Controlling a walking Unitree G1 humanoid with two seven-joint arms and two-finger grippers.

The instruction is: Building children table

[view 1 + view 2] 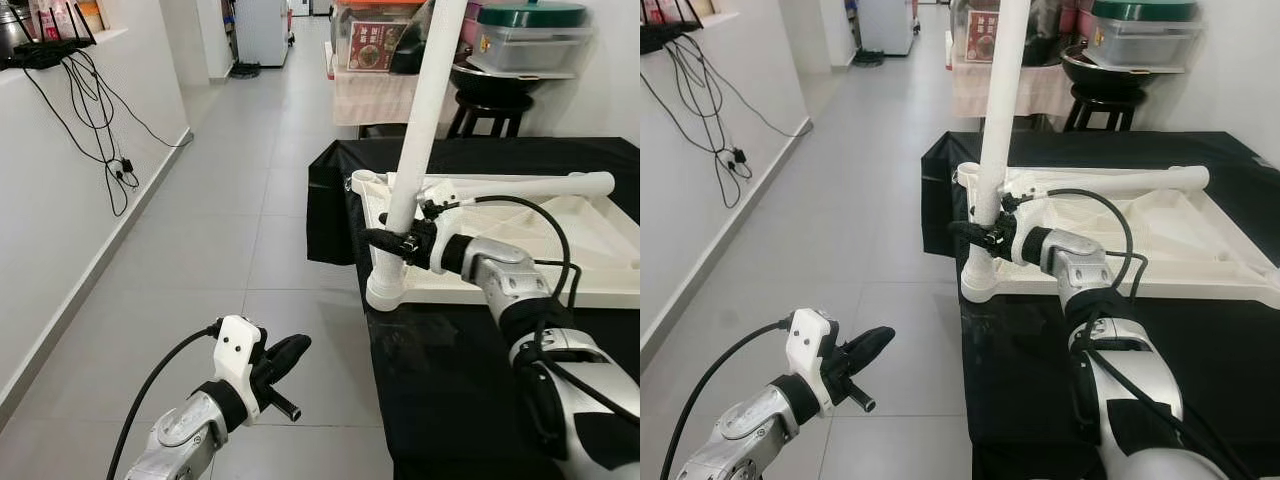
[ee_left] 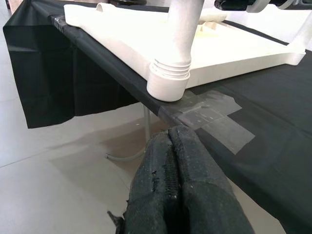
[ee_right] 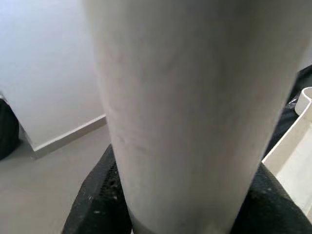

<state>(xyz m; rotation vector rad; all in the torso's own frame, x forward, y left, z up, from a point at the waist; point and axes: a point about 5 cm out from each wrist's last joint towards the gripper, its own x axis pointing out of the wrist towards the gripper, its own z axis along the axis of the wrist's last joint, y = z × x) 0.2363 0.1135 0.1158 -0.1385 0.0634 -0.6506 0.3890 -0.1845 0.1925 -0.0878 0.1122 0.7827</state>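
A white children's tabletop [image 1: 600, 240] lies upside down on a black-covered table [image 1: 470, 360]. One white leg [image 1: 425, 110] stands upright, slightly tilted, in the near left corner socket [image 1: 385, 290]. My right gripper [image 1: 385, 242] is shut on this leg just above the socket; the leg [image 3: 170, 112] shows close up between its black fingers [image 3: 95, 204]. A second white leg [image 1: 530, 186] lies across the tabletop. My left gripper [image 1: 290, 352] hovers over the floor to the left of the table, shut and holding nothing; its fingers [image 2: 185, 195] point toward the socket [image 2: 168, 80].
Clear tape [image 2: 214, 117] sits on the table edge near the socket. A white wall [image 1: 60, 210] with hanging cables [image 1: 100, 140] runs along the left. A black stool [image 1: 490, 110] and shelves with containers [image 1: 525, 40] stand behind the table. Grey tiled floor [image 1: 210, 250] lies between.
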